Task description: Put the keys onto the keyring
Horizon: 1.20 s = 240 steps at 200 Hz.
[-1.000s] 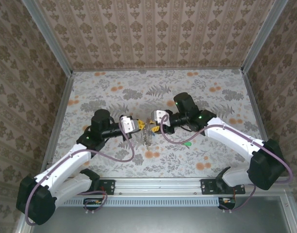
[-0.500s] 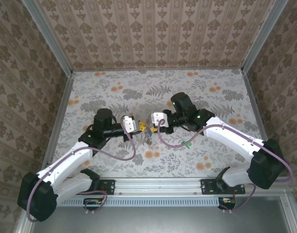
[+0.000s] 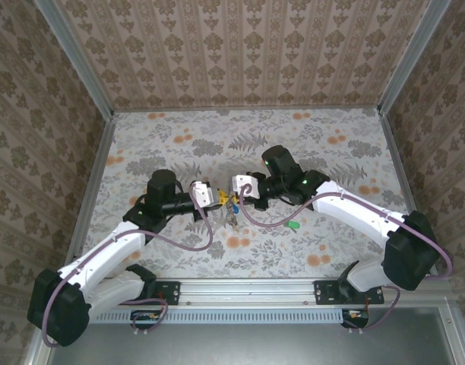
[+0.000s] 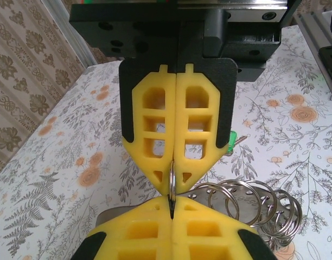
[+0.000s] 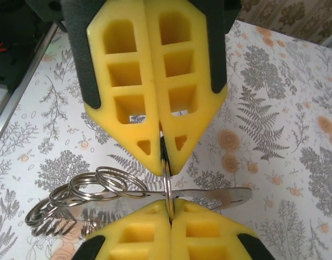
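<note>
Over the middle of the table my left gripper point(image 3: 220, 198) and right gripper point(image 3: 233, 194) meet tip to tip. Each is shut on the same thin silver split ring point(image 4: 171, 174) point(image 5: 166, 181), which I see edge-on between the yellow pads. The ring crosses the keyring point(image 5: 223, 195), a flat grey metal strip that carries several more split rings point(image 5: 95, 181) point(image 4: 253, 200). A small metal bunch with a blue bit point(image 3: 232, 214) hangs under the tips. A green-headed key point(image 3: 293, 225) point(image 4: 231, 142) lies on the tablecloth to the right of the grippers.
The floral tablecloth point(image 3: 179, 144) is bounded by patterned walls with aluminium posts on three sides. Purple cables point(image 3: 188, 245) loop from both arms over the near half of the table. The base rail point(image 3: 248, 289) runs along the near edge.
The right gripper has closed onto the ring and shifted left until its tips meet the left gripper's. The left gripper stayed shut and moved slightly.
</note>
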### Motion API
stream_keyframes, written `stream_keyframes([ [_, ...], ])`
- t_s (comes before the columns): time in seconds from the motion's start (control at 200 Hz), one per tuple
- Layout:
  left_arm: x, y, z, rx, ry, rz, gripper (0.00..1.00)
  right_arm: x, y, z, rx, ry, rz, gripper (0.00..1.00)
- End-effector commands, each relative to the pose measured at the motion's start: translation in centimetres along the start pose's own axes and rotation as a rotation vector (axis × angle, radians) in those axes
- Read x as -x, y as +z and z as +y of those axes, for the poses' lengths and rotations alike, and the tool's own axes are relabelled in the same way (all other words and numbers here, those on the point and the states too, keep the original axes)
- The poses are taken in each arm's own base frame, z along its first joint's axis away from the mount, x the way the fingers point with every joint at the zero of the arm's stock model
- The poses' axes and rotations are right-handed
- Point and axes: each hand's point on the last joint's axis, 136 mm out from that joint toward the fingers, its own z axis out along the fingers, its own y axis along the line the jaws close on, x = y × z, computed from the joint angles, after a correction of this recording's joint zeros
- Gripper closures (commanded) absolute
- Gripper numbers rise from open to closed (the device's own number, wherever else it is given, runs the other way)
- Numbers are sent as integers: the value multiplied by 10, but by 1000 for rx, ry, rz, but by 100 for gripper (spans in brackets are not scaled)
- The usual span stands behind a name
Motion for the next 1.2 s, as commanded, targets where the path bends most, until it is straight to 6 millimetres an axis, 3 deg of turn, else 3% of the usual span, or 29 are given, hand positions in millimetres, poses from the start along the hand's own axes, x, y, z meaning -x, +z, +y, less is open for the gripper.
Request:
stream_keyframes([
  [0.0,21,0,5,-8,19,-47,100,22,-3,1,-3,-12,-107,97],
  [0.09,21,0,5,-12,8,-41,100,22,-2,5,14,-9,-123,84],
  [0.31,20,0,4,-18,8,-38,100,19,-2,4,9,-11,-105,83],
  [0.365,20,0,4,-17,4,-36,100,18,-2,4,6,-11,-99,86],
  [0.45,20,1,5,-17,3,-35,100,18,-3,2,-2,-13,-93,100],
  [0.545,20,0,8,1,5,-30,100,17,-2,1,-6,-3,-92,100],
  [0.585,19,-1,9,15,7,-27,100,27,-12,-2,-37,-8,-120,100],
  [0.75,13,-5,9,44,-8,0,79,43,-29,-14,-90,68,-261,100],
  [0.875,14,-5,5,12,-20,4,76,55,-44,-25,-127,116,-390,100],
  [1.195,32,-7,13,42,-10,-57,72,57,-42,-17,-89,115,-441,100],
])
